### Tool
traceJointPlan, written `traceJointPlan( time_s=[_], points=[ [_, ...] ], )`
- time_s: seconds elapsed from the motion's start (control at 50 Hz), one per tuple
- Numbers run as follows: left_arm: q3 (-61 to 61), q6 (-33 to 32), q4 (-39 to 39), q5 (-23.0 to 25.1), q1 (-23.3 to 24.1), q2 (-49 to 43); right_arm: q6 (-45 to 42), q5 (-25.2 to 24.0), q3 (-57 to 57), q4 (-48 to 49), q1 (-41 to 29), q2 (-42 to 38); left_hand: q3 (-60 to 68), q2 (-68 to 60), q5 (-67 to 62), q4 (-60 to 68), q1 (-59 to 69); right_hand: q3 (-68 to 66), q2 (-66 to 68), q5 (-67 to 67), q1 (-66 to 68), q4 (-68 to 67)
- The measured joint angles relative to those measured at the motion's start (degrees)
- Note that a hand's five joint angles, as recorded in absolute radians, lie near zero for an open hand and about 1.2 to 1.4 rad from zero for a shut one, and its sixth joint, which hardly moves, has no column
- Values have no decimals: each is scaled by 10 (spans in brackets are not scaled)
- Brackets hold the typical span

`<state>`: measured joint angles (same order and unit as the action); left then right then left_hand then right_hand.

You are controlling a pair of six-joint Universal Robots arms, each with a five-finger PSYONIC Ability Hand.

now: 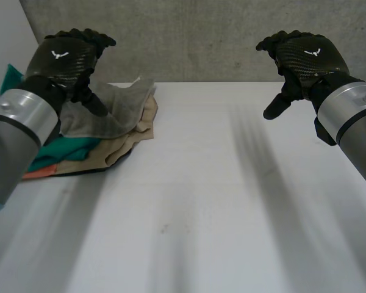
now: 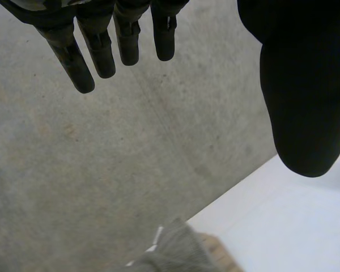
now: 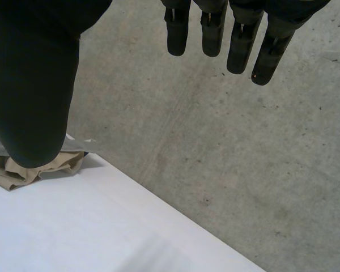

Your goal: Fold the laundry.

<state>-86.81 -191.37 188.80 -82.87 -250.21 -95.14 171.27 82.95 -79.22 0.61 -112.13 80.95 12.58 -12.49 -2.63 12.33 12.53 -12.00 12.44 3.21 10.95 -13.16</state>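
Four piled garments [image 1: 113, 116]; two hands [image 1: 67, 58] [image 1: 305, 58] hover, empty.

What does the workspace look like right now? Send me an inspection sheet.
Surface: white table, flat and dry-looking.
Job's things: pile of clothes at the table's far left, unfolded; grey cloth on top, beige cloth under it, teal cloth and orange cloth lower.
Clutter: nothing seen.
Hands: left hand open, raised over the pile; right hand open, raised over the table's right side.
Cables: nothing seen.
Surroundings: concrete floor behind the table.
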Motion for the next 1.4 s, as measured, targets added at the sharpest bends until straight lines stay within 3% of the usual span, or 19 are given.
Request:
traceJointPlan(
  time_s=[0.14, 0.2, 0.24, 0.5, 0.56, 0.6, 0.62, 0.68, 0.74, 0.86, 0.98, 1.06, 1.12, 1.2, 1.22, 1.24, 1.32, 1.36, 1.4],
  points=[
    [26, -116, 70, 1, -17, -94, -1, -1, 0, -1, -1, 0, 4, -4, -4, 5, 5, 0, 0, 0, 0, 0],
    [63, -183, 103, 2, -34, -175, -1, 0, 0, -1, -1, -1, 22, -24, -26, 27, 25, 0, 0, 0, 0, 0],
    [72, -196, 108, 2, -38, -192, -2, 0, 0, -1, -1, -1, 25, -27, -30, 30, 29, 0, 0, 0, 0, 0],
    [331, -360, 123, 53, -68, -526, -3, 0, -1, 0, 1, -8, 105, -106, -107, 108, 105, 0, 0, 0, 0, 0],
    [372, -367, 126, 61, -71, -568, -4, -1, -1, 0, 4, -12, 290, -292, -282, 294, 316, 0, 0, 0, 0, 0],
    [390, -369, 127, 63, -72, -583, -4, -1, -1, 0, 4, -13, 290, -292, -282, 294, 316, 0, 0, 0, 0, 0],
    [407, -369, 129, 64, -73, -597, -4, -1, -1, 0, 6, -18, 466, -471, -464, 480, 501, 0, 0, 0, 0, 0],
    [417, -367, 137, 58, -69, -594, -5, -1, 0, 0, 10, -26, 538, -543, -514, 556, 516, 0, 0, 0, 0, 0],
    [393, -362, 151, 48, -62, -556, -6, -1, 0, 1, 13, -29, 547, -557, -514, 558, 516, 0, 0, 0, 0, 0],
    [268, -307, 216, 29, -16, -388, -5, -1, 4, 0, 22, -29, 548, -559, -530, 561, 518, 0, 0, 0, 0, 0],
    [137, -173, 247, 30, 44, -215, -4, -1, 7, 0, 29, -27, 553, -560, -530, 563, 518, 0, 0, 0, 0, 0],
    [72, -72, 227, 65, 79, -150, -4, -1, 7, 0, 33, -26, 554, -560, -530, 563, 518, 0, 0, 0, 0, 0],
    [22, 7, 190, 130, 103, -120, -5, -1, 7, -1, 35, -25, 554, -560, -530, 563, 518, 0, 0, 0, 0, 0],
    [-20, 60, 151, 235, 113, -111, -5, -1, 7, -2, 35, -25, 244, -234, -218, 249, 157, 0, 0, 0, 0, 0],
    [-28, 68, 142, 265, 112, -111, -6, -1, 7, -3, 35, -25, 244, -234, -218, 249, 157, 0, 0, 0, 0, 0],
    [-32, 72, 137, 285, 109, -111, -6, -1, 7, -3, 34, -25, 61, -60, -46, 60, 13, 0, 0, 0, 0, 0],
    [-39, 78, 123, 329, 84, -111, -6, -5, 6, -5, 33, -27, 1, -1, 0, 1, -9, 0, 0, 0, 0, 0],
    [-38, 78, 120, 327, 75, -110, -7, -7, 5, -6, 32, -30, 1, -1, 0, 1, -9, 0, 0, 0, 0, 0],
    [-38, 77, 108, 293, 45, -103, -8, -17, 6, -17, 31, -43, 1, -1, 0, 1, -8, 0, 0, 0, 0, 0]
  ],
)
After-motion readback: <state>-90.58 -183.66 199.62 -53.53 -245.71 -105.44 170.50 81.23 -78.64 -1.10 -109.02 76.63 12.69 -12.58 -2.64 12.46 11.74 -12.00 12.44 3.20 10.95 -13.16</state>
